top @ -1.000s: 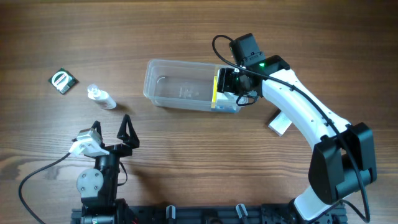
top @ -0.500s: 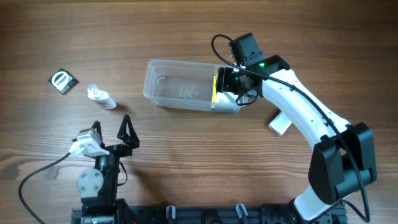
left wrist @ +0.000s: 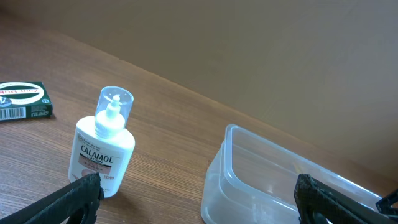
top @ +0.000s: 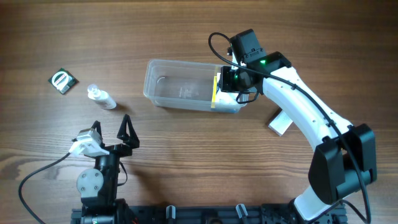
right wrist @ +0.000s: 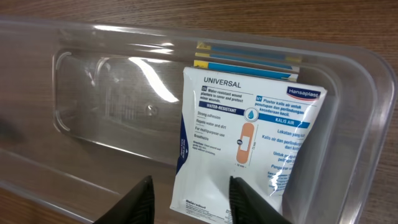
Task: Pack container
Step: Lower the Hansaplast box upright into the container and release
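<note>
The left gripper (top: 112, 129) sits near the front of the table (top: 199, 162), fingers spread wide and holding nothing. The container (top: 180, 90) lies beyond it and to its right, mid-table. The right gripper (right wrist: 191, 183) hangs over the container's right end, fingers apart. The container is a clear rectangular tub with rounded corners and a rim. Left of it, a bottle (left wrist: 102, 152) reads "CALAMOL". Inside its right end, a plaster pack (right wrist: 245, 146) reads "UNIVERSAL" and "Hansaplast".
</note>
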`<state>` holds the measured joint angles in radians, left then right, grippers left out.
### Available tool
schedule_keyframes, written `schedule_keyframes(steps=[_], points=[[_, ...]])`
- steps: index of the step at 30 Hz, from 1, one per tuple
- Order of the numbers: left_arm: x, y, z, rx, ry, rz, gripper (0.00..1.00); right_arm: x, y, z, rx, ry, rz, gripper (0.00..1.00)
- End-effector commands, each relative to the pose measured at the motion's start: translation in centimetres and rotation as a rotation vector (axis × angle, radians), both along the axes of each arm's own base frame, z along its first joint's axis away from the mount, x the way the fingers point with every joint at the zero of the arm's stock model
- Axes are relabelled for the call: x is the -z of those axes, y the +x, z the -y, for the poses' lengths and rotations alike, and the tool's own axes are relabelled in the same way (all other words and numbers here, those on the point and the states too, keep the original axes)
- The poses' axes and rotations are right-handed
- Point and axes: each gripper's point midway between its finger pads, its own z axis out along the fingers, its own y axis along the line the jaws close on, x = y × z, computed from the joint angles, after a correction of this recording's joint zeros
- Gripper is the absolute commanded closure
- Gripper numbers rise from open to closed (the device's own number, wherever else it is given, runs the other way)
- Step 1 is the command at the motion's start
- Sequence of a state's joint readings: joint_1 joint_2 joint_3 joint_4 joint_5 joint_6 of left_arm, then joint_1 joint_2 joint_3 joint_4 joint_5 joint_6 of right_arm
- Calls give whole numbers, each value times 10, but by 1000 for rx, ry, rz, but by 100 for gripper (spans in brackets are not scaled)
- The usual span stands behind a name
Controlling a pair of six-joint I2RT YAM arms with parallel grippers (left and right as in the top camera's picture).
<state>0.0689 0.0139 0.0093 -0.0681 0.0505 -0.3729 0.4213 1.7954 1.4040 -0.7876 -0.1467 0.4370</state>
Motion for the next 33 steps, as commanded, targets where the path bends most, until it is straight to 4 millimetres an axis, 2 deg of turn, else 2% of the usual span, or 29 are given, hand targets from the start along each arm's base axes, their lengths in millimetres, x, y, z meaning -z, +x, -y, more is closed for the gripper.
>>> schedule_keyframes(steps=[1, 11, 16, 22, 28, 33], points=[[2, 0, -3, -14, 2, -5, 0, -3, 5, -9, -24, 16, 11, 63], [2, 0, -3, -14, 2, -5, 0, 49, 4, -8, -23, -32, -99, 60], [2, 0, -3, -14, 2, -5, 0, 59, 5, -9, -24, -38, -110, 60], [2, 0, -3, -14, 2, -5, 0, 39, 13, -12, -42, -22, -59, 59], [2, 0, -3, -14, 1, -5, 0, -4, 18, -14, -72, -10, 0, 51], [2, 0, -3, -14, 2, -5, 0, -42, 12, -11, -77, 2, 38, 44]])
